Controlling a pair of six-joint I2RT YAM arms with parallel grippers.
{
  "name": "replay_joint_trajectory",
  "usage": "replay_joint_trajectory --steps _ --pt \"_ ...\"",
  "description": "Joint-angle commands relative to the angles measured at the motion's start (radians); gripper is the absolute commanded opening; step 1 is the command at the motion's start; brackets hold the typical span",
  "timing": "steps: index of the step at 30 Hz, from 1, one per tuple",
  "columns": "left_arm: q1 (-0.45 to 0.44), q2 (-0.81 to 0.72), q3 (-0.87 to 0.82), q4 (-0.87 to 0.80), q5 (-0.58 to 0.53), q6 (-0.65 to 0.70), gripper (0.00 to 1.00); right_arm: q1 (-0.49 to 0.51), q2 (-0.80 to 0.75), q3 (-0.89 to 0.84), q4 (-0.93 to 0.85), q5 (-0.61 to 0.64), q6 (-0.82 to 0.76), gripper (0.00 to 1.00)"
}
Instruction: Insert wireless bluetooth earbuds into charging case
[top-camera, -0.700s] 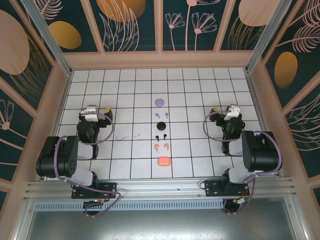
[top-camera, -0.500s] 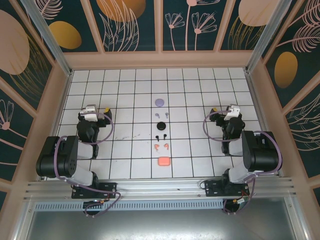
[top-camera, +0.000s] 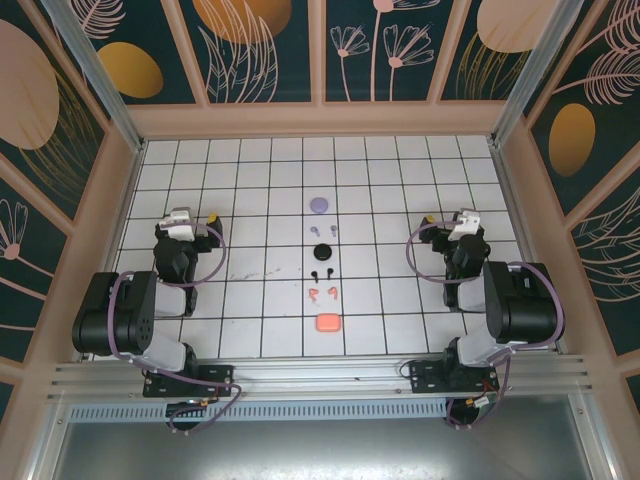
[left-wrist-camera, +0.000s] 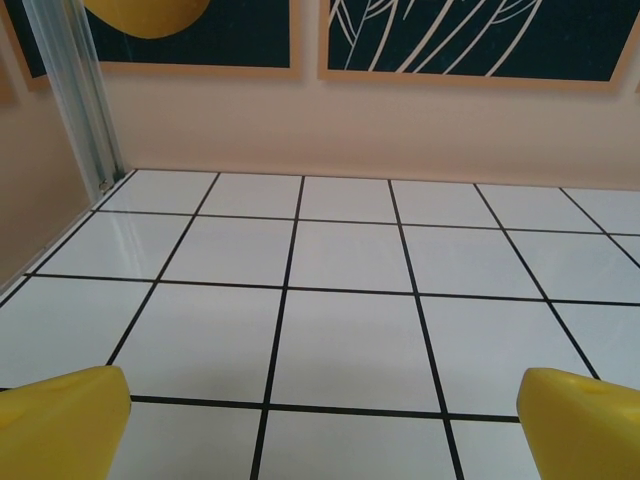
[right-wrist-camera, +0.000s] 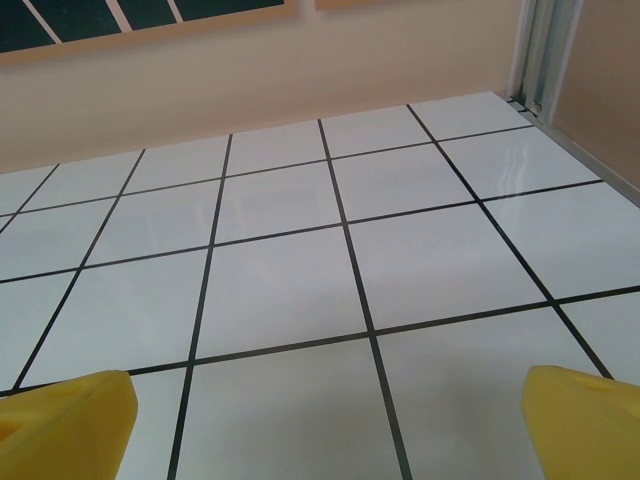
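Down the middle column of the white tiled table lie a lavender charging case (top-camera: 319, 204), lavender earbuds (top-camera: 323, 229), a black case (top-camera: 322, 252), black earbuds (top-camera: 322, 272), salmon-orange earbuds (top-camera: 322, 293) and an orange case (top-camera: 327, 322). My left gripper (top-camera: 188, 220) rests at the left of the table, well away from them. Its yellow fingertips (left-wrist-camera: 60, 420) stand wide apart and open over bare tile. My right gripper (top-camera: 450, 222) sits at the right, open too, and nothing lies between its yellow fingertips (right-wrist-camera: 585, 425).
Beige walls (top-camera: 320, 120) with aluminium corner posts (left-wrist-camera: 75, 100) enclose the table on three sides. Wide stretches of bare tile (top-camera: 260, 260) separate each gripper from the middle column.
The left gripper has shifted very slightly toward the far side. The earbuds, the cases and the right arm have not moved.
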Motion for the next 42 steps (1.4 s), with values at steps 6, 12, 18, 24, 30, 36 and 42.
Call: replay_joint_trajectory --steps 6,12,18,24,30,36,42 --pt "0.005 -0.076 0.064 -0.14 -0.047 -0.031 0.99 0.035 -0.119 0.104 -0.206 0.116 0.007 0.99" --pt "0.004 -0.2 0.313 -0.666 -0.041 -0.121 0.99 0.046 -0.273 0.413 -0.917 0.153 0.315 0.99" --pt "0.004 -0.338 0.393 -0.895 0.04 -0.395 0.99 0.066 -0.33 0.49 -1.184 -0.127 0.386 0.99" --pt "-0.003 -0.414 0.41 -1.028 0.238 -0.597 0.99 0.409 -0.364 0.601 -1.563 0.004 0.496 0.95" --pt "-0.055 -0.505 0.404 -1.098 0.213 -0.674 0.99 0.783 -0.318 0.69 -1.852 0.121 0.806 0.9" --pt "-0.095 -0.51 0.441 -1.211 0.161 -0.679 0.98 1.062 -0.149 0.788 -1.972 0.156 1.009 0.9" --pt "-0.098 -0.493 0.441 -1.235 0.168 -0.668 0.99 1.199 0.1 0.94 -2.073 0.178 1.051 0.91"
